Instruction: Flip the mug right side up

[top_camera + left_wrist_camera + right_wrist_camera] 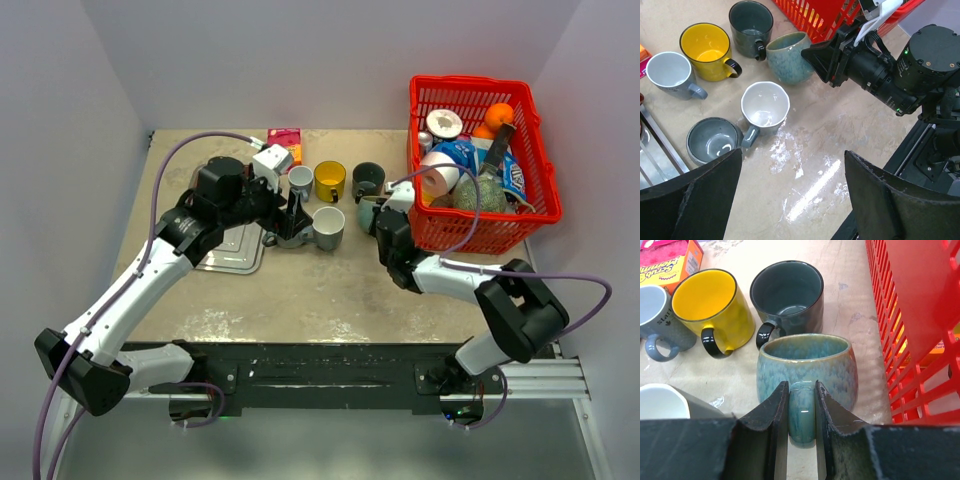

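You'll see a yellow mug (329, 180) and a dark mug (367, 179) upright side by side on the tabletop (330, 290), a packed red basket (470, 232) far right, a metal tray (235, 255) left.

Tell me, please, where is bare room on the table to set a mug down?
The near half of the table is bare, from the white mug down to the arm bases. The far side is crowded: mugs stand close together between the metal tray and the red basket.
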`<state>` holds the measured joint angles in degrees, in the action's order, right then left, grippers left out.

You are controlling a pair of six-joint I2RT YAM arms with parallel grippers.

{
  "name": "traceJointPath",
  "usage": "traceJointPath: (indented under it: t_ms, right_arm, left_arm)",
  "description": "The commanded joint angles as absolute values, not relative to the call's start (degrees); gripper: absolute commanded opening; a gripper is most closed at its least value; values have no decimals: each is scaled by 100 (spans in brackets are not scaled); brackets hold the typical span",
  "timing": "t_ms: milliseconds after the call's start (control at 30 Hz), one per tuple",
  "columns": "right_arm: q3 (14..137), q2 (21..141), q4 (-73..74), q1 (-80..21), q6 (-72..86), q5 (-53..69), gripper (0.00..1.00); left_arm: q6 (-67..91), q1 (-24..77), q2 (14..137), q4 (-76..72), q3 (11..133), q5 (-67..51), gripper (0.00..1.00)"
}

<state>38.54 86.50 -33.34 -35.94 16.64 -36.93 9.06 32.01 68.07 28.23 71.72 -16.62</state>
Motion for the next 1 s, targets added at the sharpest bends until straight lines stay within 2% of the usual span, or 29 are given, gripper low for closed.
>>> traceJointPath:
  t_ms: [0, 333, 467, 600, 733, 967]
  right_arm:
    - [3648, 8280, -4166, -3621, 1626, -3710, 0]
    - [3217, 8103, -3630, -3911, 1986, -3674, 14]
    - [3155, 8270, -3481, -4183, 2127, -3946, 28]
    - [3173, 8560, -3367, -4394, 2241, -4183, 36]
    - [3129, 8771, -3305, -4561, 2416, -4403, 39]
    - [3041, 8807, -3103, -4588, 2716, -4491, 37]
  left_arm:
    - [1002, 3182, 6794, 2751, 7251, -1609, 88]
    - [1063, 3182, 6873, 2593, 7093, -1600, 88]
    - [1099, 3182, 6899, 2531, 7049, -1582, 88]
    - [1125, 3173, 6900, 2522, 7005, -1573, 88]
    - [1151, 3182, 6873, 2549, 6979, -1521, 88]
    - [1169, 3182, 6855, 2549, 6926, -1459, 88]
